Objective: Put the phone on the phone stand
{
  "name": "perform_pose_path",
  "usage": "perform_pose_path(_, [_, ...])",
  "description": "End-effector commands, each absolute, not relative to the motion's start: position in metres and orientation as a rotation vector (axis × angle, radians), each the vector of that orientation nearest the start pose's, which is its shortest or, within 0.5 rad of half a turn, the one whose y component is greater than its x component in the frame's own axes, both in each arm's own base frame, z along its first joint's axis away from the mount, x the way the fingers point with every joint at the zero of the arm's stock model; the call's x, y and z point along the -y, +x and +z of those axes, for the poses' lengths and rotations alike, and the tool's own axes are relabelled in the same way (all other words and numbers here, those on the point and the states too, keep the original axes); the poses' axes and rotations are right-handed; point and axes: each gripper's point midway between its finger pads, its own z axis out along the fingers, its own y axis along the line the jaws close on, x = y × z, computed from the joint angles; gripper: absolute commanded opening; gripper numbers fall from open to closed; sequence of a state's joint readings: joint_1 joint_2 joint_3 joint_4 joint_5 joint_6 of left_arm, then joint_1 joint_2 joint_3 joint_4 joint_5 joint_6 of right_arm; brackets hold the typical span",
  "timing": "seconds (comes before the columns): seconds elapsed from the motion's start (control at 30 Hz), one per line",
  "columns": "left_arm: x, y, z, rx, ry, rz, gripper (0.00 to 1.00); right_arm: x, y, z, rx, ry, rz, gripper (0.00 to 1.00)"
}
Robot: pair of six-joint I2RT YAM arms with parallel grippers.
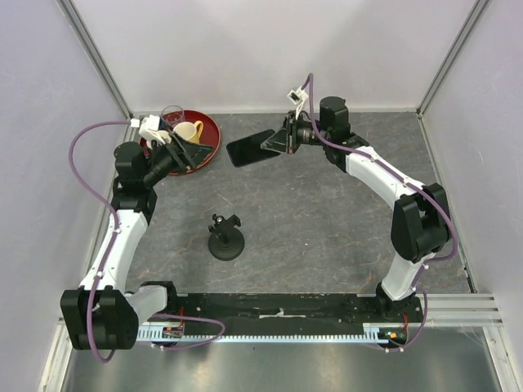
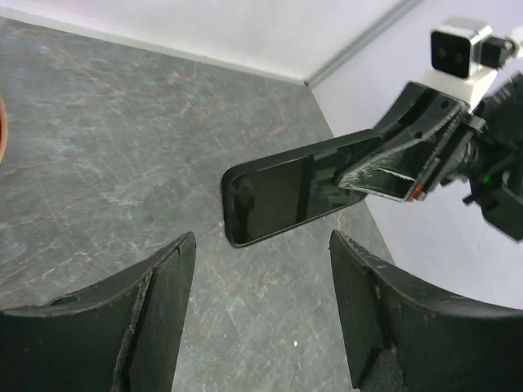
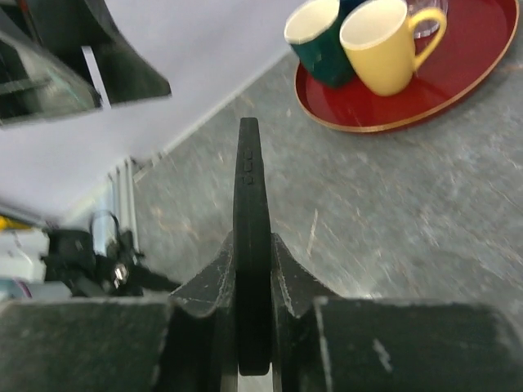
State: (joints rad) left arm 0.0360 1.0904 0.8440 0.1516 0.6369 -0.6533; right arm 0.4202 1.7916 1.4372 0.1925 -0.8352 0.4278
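Phone (image 3: 251, 245) is clamped edge-up in the right tool (image 1: 280, 142), fingers tight on its two faces, most of its length sticking out past the fingertips. Left tool (image 1: 186, 151) faces the phone's screen, jaws wide, nothing between them. Red tray (image 1: 209, 131) with yellow mug (image 3: 384, 45) lies under the left tool. Phone stand (image 1: 225, 237) is upright on the tabletop (image 1: 327, 220), well apart from both tools, toward the arm bases.

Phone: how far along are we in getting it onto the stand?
Done: the thin black smartphone is picked up, clamped edge-on in the shut right gripper. In hand: it hangs at the far side of the table; the left gripper is open and empty. Left: carrying it to the small black disc-based stand, which is bare.
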Motion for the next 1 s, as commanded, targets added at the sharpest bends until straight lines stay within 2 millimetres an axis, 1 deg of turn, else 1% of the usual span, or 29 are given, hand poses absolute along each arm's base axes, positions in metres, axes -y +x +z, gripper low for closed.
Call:
perform_pose_path(0.0, [0.145,0.338,0.312,-1.729,0.172,-0.981,0.73,-0.321,0.366,0.289,-1.644,-0.986,1.230,0.00])
perform_pose_path(0.03, [0.148,0.337,0.311,-1.732,0.188,-0.983,0.73,-0.318,0.357,0.280,-1.685,-1.017,1.247,0.00])
perform_pose_path(0.07, [0.152,0.337,0.311,-1.732,0.214,-0.985,0.73,-0.316,0.354,0.276,-1.641,-1.092,1.205,0.00])
perform_pose_path(0.1, [0.157,0.335,0.309,-1.737,0.234,-0.997,0.73,-0.314,0.349,0.276,-1.631,-1.123,1.194,0.00])
perform_pose_path(0.13, [0.160,0.333,0.308,-1.741,0.251,-1.007,0.73,-0.309,0.339,0.268,-1.668,-1.153,1.205,0.00])
perform_pose_path(0.17, [0.164,0.333,0.307,-1.748,0.282,-1.023,0.73,-0.306,0.336,0.265,-1.622,-1.220,1.167,0.00])
perform_pose_path(0.2, [0.171,0.331,0.304,-1.758,0.306,-1.038,0.73,-0.303,0.331,0.266,-1.613,-1.246,1.159,0.00])
perform_pose_path(0.23, [0.175,0.329,0.301,-1.776,0.320,-1.048,0.73,-0.300,0.322,0.262,-1.634,-1.268,1.168,0.00])
perform_pose_path(0.27, [0.179,0.329,0.299,-1.782,0.353,-1.047,0.73,-0.298,0.319,0.262,-1.625,-1.283,1.170,0.00])
perform_pose_path(0.3, [0.188,0.328,0.295,-1.791,0.385,-1.060,0.73,-0.298,0.315,0.265,-1.589,-1.317,1.168,0.00])
perform_pose_path(0.33, [0.193,0.325,0.290,-1.818,0.400,-1.069,0.73,-0.297,0.310,0.265,-1.591,-1.326,1.191,0.00])
perform_pose_path(0.37, [0.198,0.323,0.287,-1.825,0.429,-1.073,0.73,-0.299,0.304,0.267,-1.568,-1.340,1.228,0.00])
perform_pose_path(0.4, [0.205,0.321,0.284,-1.832,0.455,-1.091,0.73,-0.300,0.303,0.270,-1.542,-1.358,1.228,0.00])
perform_pose_path(0.43, [0.209,0.319,0.283,-1.833,0.473,-1.104,0.73,-0.301,0.299,0.269,-1.550,-1.368,1.243,0.00])
perform_pose_path(0.57, [0.232,0.305,0.280,-1.819,0.606,-1.204,0.74,-0.306,0.294,0.269,-1.543,-1.392,1.252,0.00])
perform_pose_path(0.63, [0.246,0.294,0.277,-1.814,0.680,-1.270,0.74,-0.308,0.292,0.270,-1.537,-1.401,1.252,0.00])
perform_pose_path(0.7, [0.255,0.285,0.278,-1.797,0.742,-1.321,0.74,-0.310,0.290,0.272,-1.524,-1.409,1.257,0.00])
perform_pose_path(0.73, [0.259,0.280,0.277,-1.793,0.770,-1.353,0.74,-0.312,0.288,0.273,-1.516,-1.416,1.261,0.00])
perform_pose_path(0.8, [0.264,0.276,0.273,-1.800,0.798,-1.361,0.74,-0.312,0.282,0.277,-1.493,-1.427,1.281,0.00])
perform_pose_path(0.97, [0.270,0.273,0.265,-1.821,0.831,-1.385,0.73,-0.313,0.272,0.286,-1.434,-1.451,1.302,0.00])
